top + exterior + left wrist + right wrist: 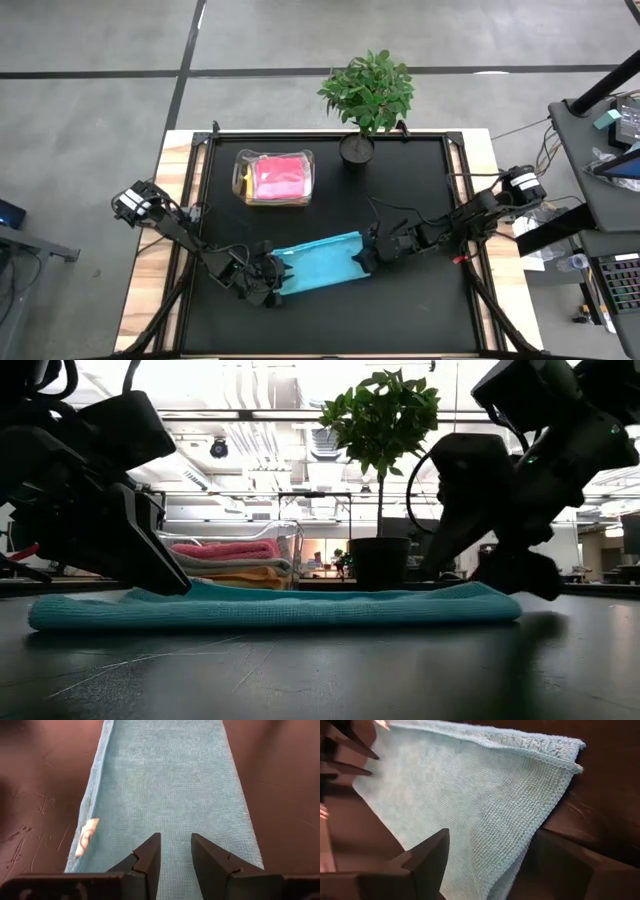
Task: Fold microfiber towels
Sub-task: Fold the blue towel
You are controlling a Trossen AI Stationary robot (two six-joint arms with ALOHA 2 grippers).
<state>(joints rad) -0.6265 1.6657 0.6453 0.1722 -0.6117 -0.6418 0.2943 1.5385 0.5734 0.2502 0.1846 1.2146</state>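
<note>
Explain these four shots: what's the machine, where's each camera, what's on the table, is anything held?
Two dark robot arms work at a black table. One camera looks down from overhead, one sits at table height, and one rides on each wrist.

A teal towel, folded into a strip, lies flat between the arms. The left gripper is at one end, its jaws slightly apart over the cloth. The right gripper is at the other end, jaws wide open, holding nothing.

Behind sit a clear box of folded towels, pink on top, and a potted plant.

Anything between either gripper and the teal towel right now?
Nothing visible. The left gripper sits at one end of the teal towel, the right gripper, open, at the other. The plastic box and plant sit farther back.
</note>
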